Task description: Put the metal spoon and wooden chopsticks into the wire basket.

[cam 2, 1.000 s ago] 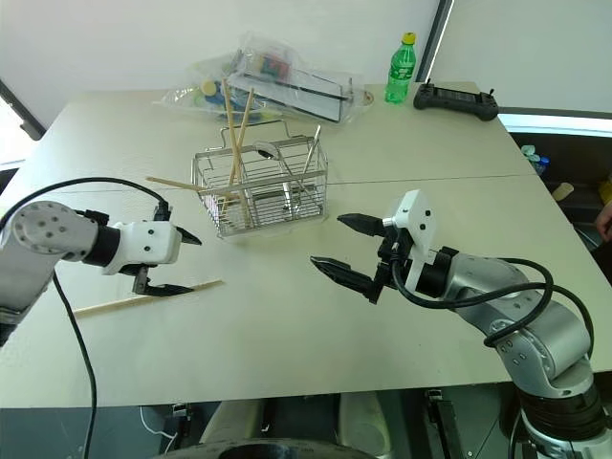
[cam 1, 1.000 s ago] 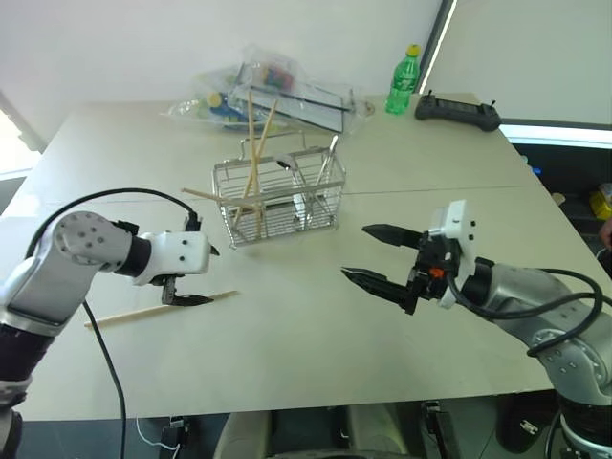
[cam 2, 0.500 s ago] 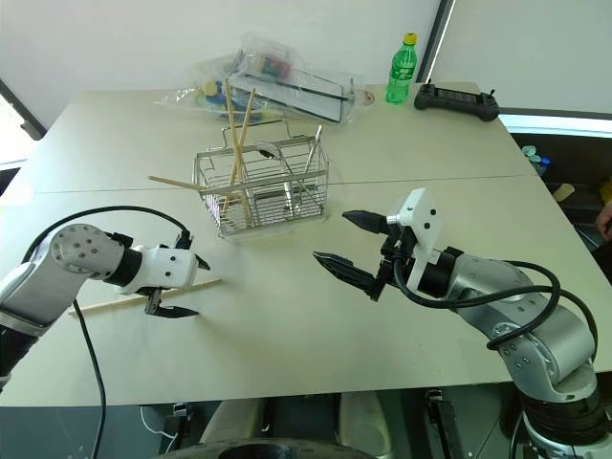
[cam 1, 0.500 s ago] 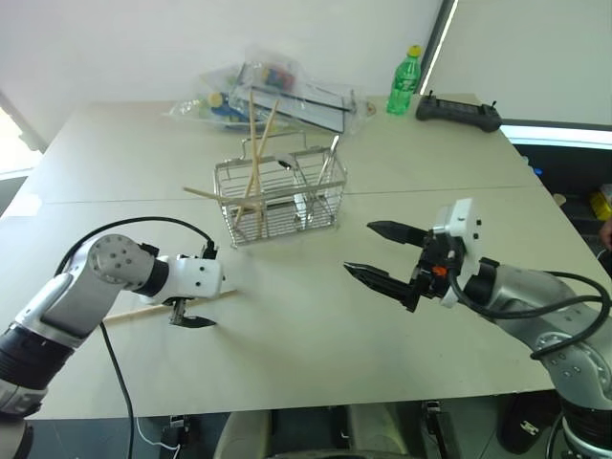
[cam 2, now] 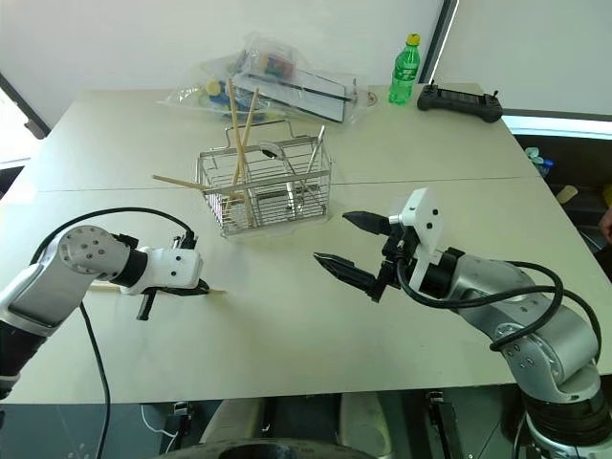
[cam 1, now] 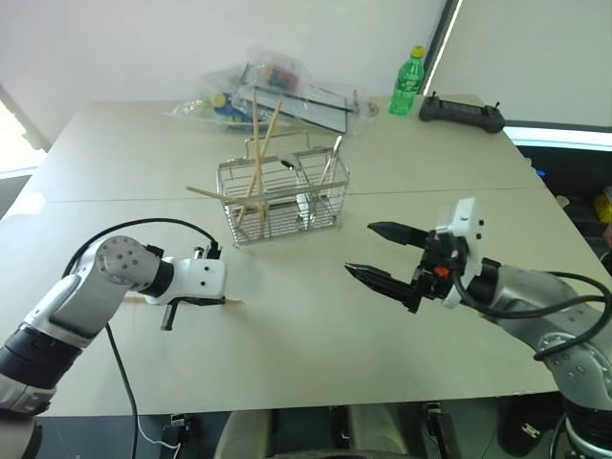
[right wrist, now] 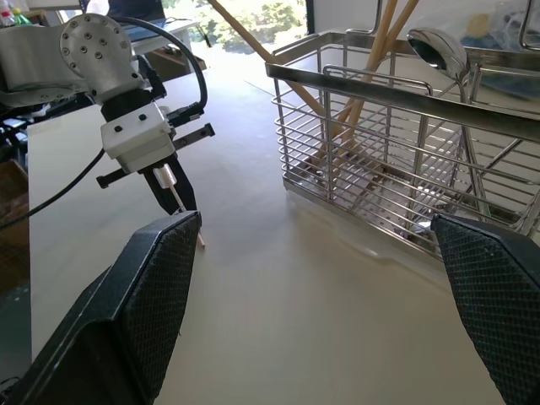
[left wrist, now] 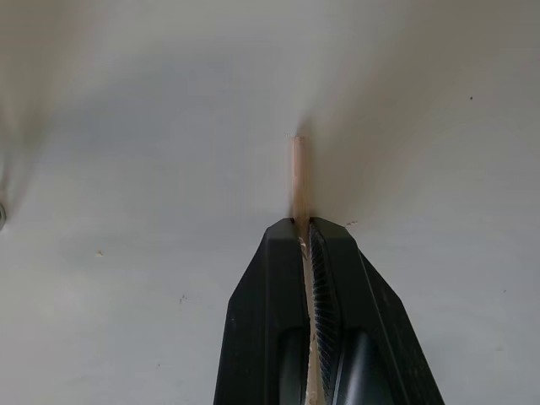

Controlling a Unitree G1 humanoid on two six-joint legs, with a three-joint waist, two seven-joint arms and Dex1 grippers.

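The wire basket [cam 1: 282, 199] stands at mid-table with several wooden chopsticks [cam 1: 258, 143] leaning in it. The metal spoon [right wrist: 434, 51] also stands in the basket, bowl up. One more chopstick [left wrist: 298, 169] lies flat on the table left of and nearer than the basket. My left gripper [left wrist: 308, 226] is shut on it near one end, and the stick's tip pokes out past the black fingers [cam 1: 196, 301]. My right gripper [cam 1: 360, 249] hovers open over the table to the right of the basket, with nothing between its fingers.
A clear plastic bag [cam 1: 277, 91] of items lies behind the basket. A green bottle [cam 1: 405, 81] and a black controller [cam 1: 459, 113] sit at the far right. The table's near edge [cam 1: 316, 397] runs below both arms.
My left gripper has sunk to the table and shut on the loose chopstick. The right arm has kept still.
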